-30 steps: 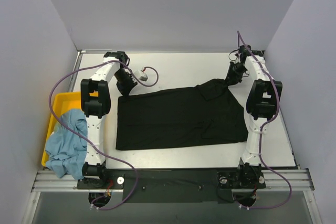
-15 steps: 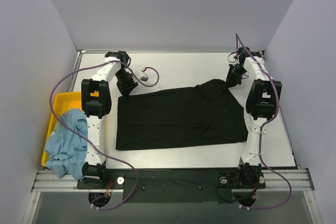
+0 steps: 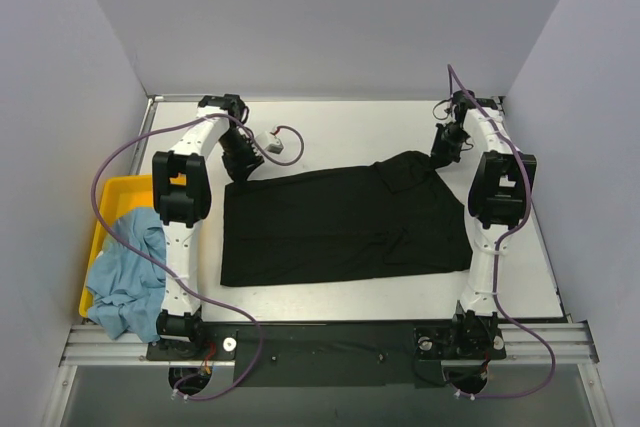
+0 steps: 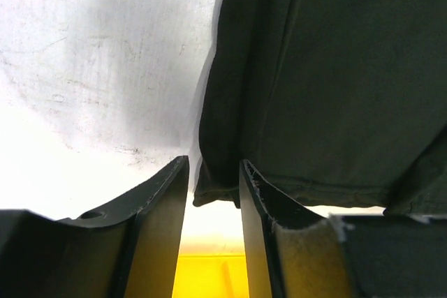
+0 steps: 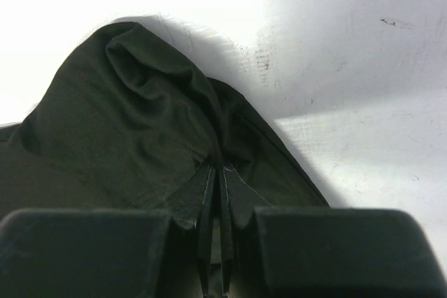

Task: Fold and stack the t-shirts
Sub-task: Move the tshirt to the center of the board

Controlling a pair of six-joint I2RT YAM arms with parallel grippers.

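Observation:
The black t-shirt (image 3: pixel 345 222) lies spread flat across the middle of the table. Its far right corner is bunched up and lifted. My right gripper (image 3: pixel 440 155) is shut on that bunched corner, and the wrist view shows the cloth (image 5: pixel 140 116) pinched between the nearly closed fingers (image 5: pixel 218 169). My left gripper (image 3: pixel 245 169) is at the shirt's far left corner. Its fingers (image 4: pixel 213 172) stand apart with the corner's hem (image 4: pixel 220 190) lying at their tips, not clamped. The light blue t-shirt (image 3: pixel 125 267) lies crumpled at the left, partly in the tray.
The yellow plastic tray (image 3: pixel 120 192) sits at the table's left edge, under the blue shirt. Grey walls close in the back and both sides. Bare table (image 3: pixel 350 127) shows behind the black shirt, and a strip shows in front of it.
My right gripper has drawn slightly back toward the near edge with the shirt's corner in it. The left gripper has hardly moved.

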